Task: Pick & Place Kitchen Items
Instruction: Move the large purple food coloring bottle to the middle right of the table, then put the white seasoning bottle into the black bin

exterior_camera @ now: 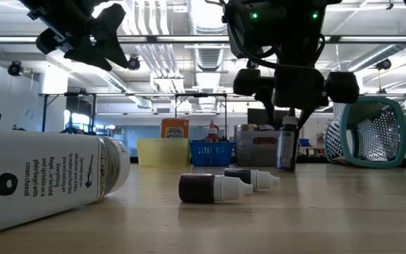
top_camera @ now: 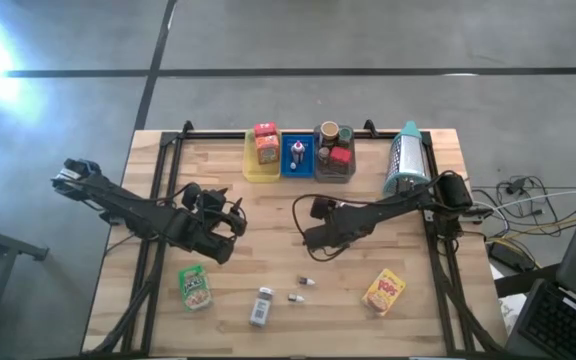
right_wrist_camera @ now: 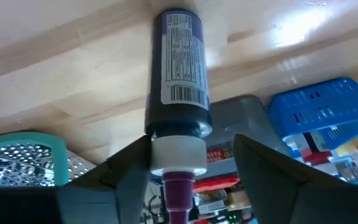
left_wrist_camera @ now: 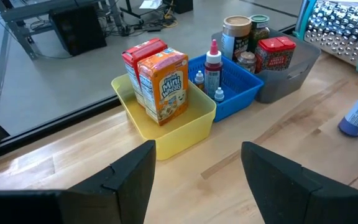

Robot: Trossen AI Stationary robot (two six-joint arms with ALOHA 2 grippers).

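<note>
Looking down in the high view: right gripper [top_camera: 313,238] sits mid-table, in front of the trays, over a dark bottle too hidden to mark here. Left gripper [top_camera: 230,232] waits level with it, well apart; green pouch [top_camera: 196,287] just in front of the left one, white jar [top_camera: 260,306], two vials [top_camera: 301,290] and yellow pouch [top_camera: 384,292] lie beyond both.

Low view: bottle [exterior_camera: 285,147] stands upright on the table, directly under the right gripper [exterior_camera: 294,106], long axis vertical. Vials [exterior_camera: 213,188] lie on their sides nearer the camera, apart from it.

Left wrist view: left fingers [left_wrist_camera: 129,177] spread, nothing between them; yellow tray [left_wrist_camera: 126,99], blue basket [left_wrist_camera: 244,87] and grey bin [left_wrist_camera: 297,68] ahead.

Right wrist view: bottle cap [right_wrist_camera: 178,154] sits between the right fingers [right_wrist_camera: 126,171], touching that one, a gap to the other. Jaws look parted, grip loose or letting go; cannot tell for sure. Right arm is plainly nearer the bottle.
</note>
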